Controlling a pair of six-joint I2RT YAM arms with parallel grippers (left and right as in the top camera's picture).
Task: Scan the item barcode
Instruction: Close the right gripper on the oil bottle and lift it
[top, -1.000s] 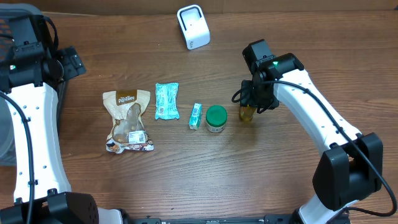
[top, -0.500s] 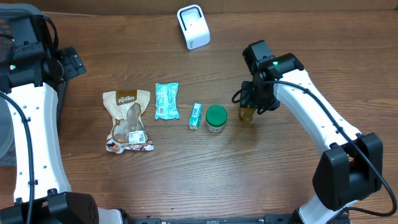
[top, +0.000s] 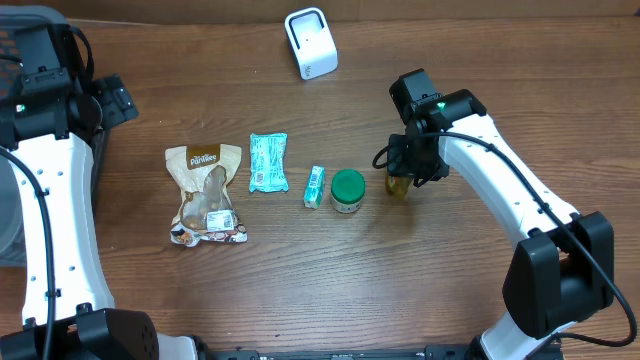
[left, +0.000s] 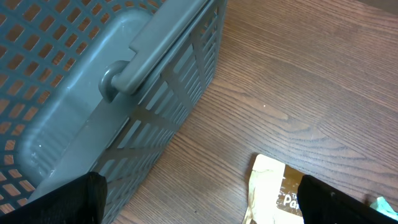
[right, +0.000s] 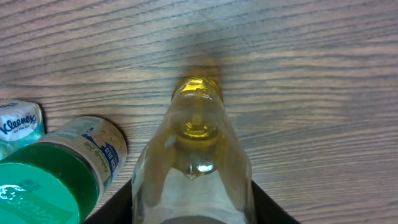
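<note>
Squarely within right hand (right: 193, 200) grip, yellow bottle (right: 196, 140), upright on table (right: 317, 68)

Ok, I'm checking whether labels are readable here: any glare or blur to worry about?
Right wrist view: the glass bottle sits very close, soft at its near end, with bright highlights on it; left wrist view: basket sharp, fingers dark and blurred; overhead view: even light, print on the snack bag crisp.
</note>
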